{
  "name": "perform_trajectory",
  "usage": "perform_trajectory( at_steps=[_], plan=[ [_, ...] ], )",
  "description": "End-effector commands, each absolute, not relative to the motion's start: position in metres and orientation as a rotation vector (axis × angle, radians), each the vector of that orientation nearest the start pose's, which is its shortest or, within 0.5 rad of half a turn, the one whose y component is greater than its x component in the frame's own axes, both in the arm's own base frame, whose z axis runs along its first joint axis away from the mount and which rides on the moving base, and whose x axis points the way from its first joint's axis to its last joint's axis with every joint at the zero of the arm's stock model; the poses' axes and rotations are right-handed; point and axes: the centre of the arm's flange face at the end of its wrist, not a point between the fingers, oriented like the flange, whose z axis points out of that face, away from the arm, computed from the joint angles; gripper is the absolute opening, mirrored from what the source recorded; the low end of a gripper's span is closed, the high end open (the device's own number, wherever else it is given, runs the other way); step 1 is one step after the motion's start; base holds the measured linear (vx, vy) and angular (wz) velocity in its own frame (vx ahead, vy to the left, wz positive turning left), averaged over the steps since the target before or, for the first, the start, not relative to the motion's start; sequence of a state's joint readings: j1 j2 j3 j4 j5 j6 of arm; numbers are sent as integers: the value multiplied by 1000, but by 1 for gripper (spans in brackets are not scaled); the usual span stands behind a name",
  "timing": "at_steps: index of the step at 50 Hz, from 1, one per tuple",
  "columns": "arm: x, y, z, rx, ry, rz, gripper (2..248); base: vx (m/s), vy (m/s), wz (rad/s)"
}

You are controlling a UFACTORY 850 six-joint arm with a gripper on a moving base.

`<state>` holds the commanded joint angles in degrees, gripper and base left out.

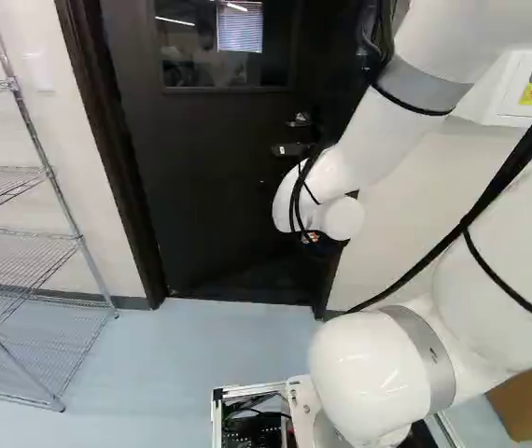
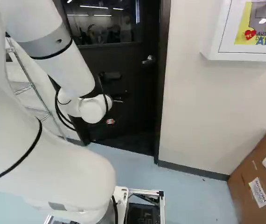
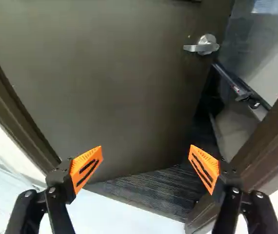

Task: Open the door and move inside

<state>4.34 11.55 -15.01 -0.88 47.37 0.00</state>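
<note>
Door (image 3: 119, 87) ajar beyond blue floor (image 1: 201, 364), one wire rack (image 1: 51, 173) left, one cardboard box (image 2: 240, 196) right, gripper (image 2: 110, 121) wide open, empty.

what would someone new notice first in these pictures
The big white arm first, looming across both base views. Then the dark door ahead of it, standing ajar, a gap showing beside its silver handle in the wrist view. Closer in there, the bright orange pads stand out on the wide-open jaws.

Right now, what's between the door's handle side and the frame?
An open gap: the wrist view shows the door standing ajar from the frame, with dark ribbed flooring in it and a black bar near the handle.
</note>
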Motion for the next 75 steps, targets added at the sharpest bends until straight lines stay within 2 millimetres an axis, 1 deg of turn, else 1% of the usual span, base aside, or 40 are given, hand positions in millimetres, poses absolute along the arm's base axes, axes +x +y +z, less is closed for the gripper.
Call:
perform_trajectory(
  at_steps=[40, 75],
  plan=[
    [332, 26, 407, -2470, -117, -1859, 247, 51, 4, -178],
    [332, 26, 407, -2470, -117, -1859, 247, 74, 57, -18]
  ],
)
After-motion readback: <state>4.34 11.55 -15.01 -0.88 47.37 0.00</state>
